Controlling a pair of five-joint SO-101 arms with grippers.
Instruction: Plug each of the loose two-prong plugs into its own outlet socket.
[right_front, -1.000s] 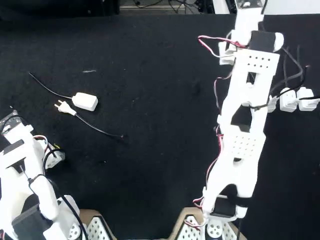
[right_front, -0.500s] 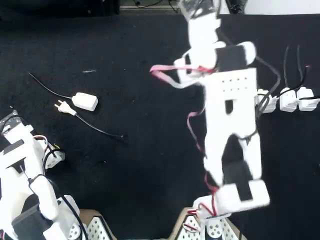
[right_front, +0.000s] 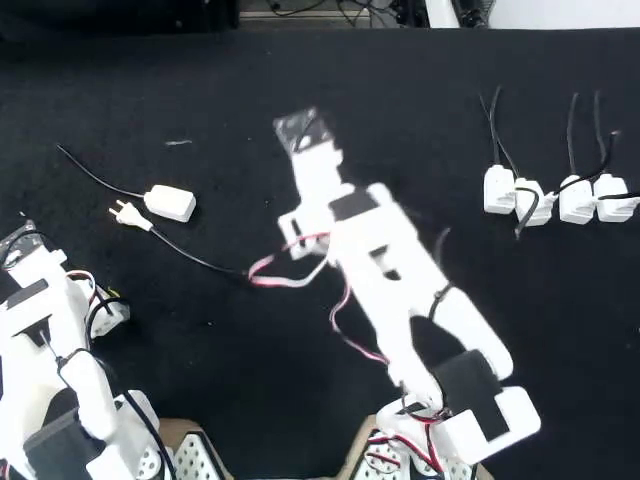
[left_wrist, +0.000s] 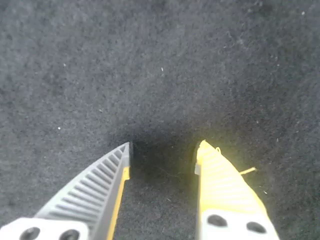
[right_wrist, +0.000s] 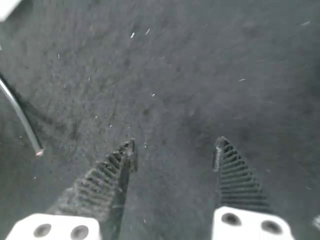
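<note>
Right end effector (right_front: 298, 128) is seen mid-worktop (right_front: 250, 80) in high view, arm (right_front: 390, 280) stretched diagonally from its base. Loose plug (right_front: 122, 211) lies far left, beside white socket (right_front: 170, 203).
L wrist view: left end effector (left_wrist: 162, 150) held open, empty.
R wrist view: jaws parted, nothing gripped, cable end (right_wrist: 20, 117) nearby.
</note>
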